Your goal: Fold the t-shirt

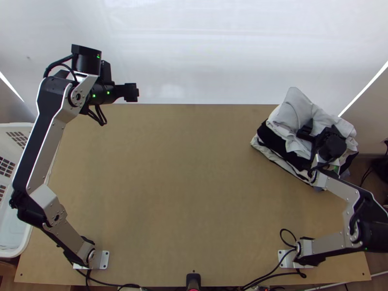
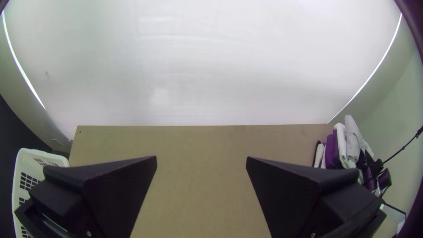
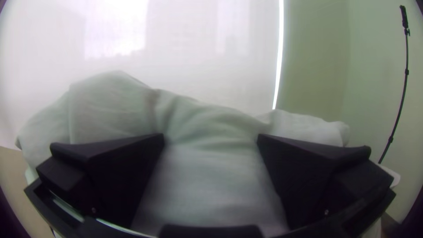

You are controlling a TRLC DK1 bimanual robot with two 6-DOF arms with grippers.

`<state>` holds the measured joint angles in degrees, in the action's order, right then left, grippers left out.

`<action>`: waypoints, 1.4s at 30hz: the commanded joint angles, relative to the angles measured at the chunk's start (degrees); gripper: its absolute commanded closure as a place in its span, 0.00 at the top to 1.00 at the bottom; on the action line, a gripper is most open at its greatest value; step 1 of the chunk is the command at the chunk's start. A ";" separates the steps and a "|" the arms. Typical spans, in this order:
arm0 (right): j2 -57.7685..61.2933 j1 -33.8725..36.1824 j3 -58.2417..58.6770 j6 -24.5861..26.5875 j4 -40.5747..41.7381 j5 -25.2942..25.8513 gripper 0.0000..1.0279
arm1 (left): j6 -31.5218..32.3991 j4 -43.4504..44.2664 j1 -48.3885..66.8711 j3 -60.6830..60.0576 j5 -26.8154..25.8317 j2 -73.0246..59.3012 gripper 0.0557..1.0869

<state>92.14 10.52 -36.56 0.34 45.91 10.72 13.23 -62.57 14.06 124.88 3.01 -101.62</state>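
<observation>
In the top view my left gripper [image 1: 132,92] is held at the upper left, beyond the table's far edge. The left wrist view shows the same gripper [image 2: 202,163] open, nothing between its fingers. My right gripper [image 1: 313,133] is at the white cloth [image 1: 296,109] on top of a folded stack at the table's right side. In the right wrist view that gripper [image 3: 210,141] stands open, its fingers wide apart over the light cloth [image 3: 202,119]. The cloth lies bunched and wrinkled. Which piece is the t-shirt, I cannot tell.
Black and white folded layers [image 1: 279,145] lie beneath the top cloth; the left wrist view also shows purple layers [image 2: 331,150] in the stack. A white basket [image 1: 24,247] stands at the table's left. Bare wooden table [image 1: 184,184] stretches between the arms. Cables lie near the right base.
</observation>
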 commanded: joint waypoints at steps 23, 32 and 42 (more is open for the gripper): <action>11.84 -13.34 -9.76 -2.36 -4.43 7.30 0.96 | 1.00 -0.36 -4.22 -4.82 -0.63 5.82 0.96; -14.71 -14.83 -22.95 -2.89 -22.44 7.21 0.96 | 1.36 5.61 -6.15 -5.61 -0.10 9.25 0.96; -49.25 -15.97 -26.64 -5.00 -31.94 7.12 0.96 | 0.30 32.51 -12.22 -40.94 0.16 38.25 0.96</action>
<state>63.44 -4.99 -62.57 -3.95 15.49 17.58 15.33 -47.24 5.54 107.22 3.05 -81.78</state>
